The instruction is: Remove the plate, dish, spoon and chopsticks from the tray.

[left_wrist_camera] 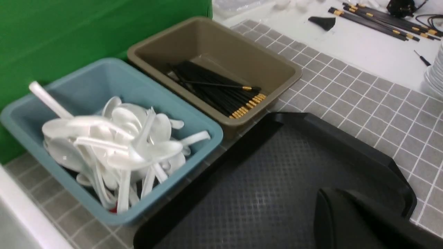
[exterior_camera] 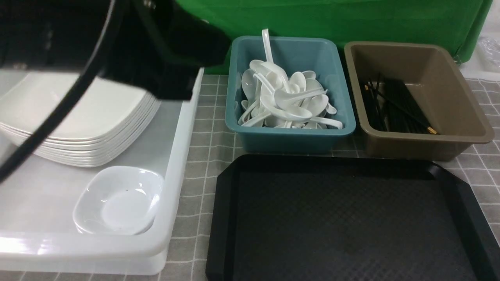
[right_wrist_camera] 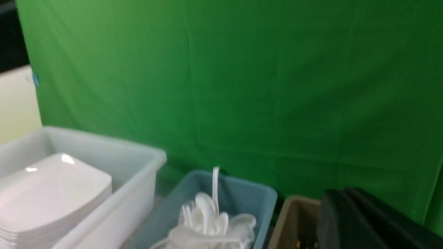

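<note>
The black tray (exterior_camera: 343,218) lies at the front right with nothing on it; its textured floor also fills the left wrist view (left_wrist_camera: 263,193). A stack of large white plates (exterior_camera: 78,113) and a small white dish (exterior_camera: 119,201) sit in the white bin (exterior_camera: 179,156). White spoons (exterior_camera: 285,99) are heaped in the teal bin (exterior_camera: 289,136). Black chopsticks (exterior_camera: 398,107) lie in the brown bin (exterior_camera: 461,101). My left arm (exterior_camera: 156,47) hangs high at the back left. The left gripper (left_wrist_camera: 334,194) is shut and empty above the tray. The right gripper (right_wrist_camera: 337,200) is shut and empty, raised facing the green backdrop.
A grey checked cloth (exterior_camera: 207,128) covers the table under the bins. More chopsticks (left_wrist_camera: 377,20) lie loose on the white surface beyond the cloth, beside another stack of white plates (left_wrist_camera: 436,69). The green backdrop (exterior_camera: 351,19) stands behind the bins.
</note>
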Action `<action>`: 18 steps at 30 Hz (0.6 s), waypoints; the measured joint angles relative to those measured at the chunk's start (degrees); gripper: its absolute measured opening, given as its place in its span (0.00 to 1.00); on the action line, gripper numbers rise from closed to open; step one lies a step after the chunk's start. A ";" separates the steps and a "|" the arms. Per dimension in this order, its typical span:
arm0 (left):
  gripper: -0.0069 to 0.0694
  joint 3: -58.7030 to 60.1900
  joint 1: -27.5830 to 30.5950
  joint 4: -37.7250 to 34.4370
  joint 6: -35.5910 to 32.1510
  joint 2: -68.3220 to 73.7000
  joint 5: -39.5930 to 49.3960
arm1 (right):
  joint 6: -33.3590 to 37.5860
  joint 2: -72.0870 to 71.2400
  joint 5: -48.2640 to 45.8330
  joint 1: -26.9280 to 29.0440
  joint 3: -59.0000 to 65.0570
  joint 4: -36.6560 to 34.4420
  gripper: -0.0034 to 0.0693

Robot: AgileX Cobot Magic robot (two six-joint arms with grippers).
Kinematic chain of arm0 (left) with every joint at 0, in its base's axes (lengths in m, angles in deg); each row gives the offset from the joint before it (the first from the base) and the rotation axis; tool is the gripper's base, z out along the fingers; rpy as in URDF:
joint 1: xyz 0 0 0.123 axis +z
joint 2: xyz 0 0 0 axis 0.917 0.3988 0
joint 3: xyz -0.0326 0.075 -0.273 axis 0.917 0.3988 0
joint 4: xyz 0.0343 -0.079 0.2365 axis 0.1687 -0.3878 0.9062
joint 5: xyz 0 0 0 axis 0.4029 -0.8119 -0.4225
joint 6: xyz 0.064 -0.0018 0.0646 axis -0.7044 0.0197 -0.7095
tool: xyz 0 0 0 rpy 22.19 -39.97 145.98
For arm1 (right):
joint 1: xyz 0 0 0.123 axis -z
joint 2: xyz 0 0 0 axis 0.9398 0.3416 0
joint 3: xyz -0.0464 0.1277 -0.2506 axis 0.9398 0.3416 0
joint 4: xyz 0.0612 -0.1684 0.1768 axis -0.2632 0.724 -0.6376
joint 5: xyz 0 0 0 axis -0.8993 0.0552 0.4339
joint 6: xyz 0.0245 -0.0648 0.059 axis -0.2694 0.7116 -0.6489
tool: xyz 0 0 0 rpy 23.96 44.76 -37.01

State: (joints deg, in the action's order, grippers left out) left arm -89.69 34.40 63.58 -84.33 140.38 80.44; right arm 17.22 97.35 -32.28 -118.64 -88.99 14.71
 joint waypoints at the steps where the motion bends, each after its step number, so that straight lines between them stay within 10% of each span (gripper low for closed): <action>1: 0.09 0.51 0.00 0.00 0.27 0.00 0.00 | 0.00 0.00 0.00 0.00 0.00 0.00 0.09; 18: 0.09 46.04 0.01 5.58 18.72 -31.97 -36.15 | -4.26 -20.66 6.56 0.00 15.82 4.20 0.18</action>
State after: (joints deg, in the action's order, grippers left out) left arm -43.64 34.41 69.16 -65.61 108.41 44.29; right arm 12.96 76.69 -25.72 -118.64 -73.17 18.92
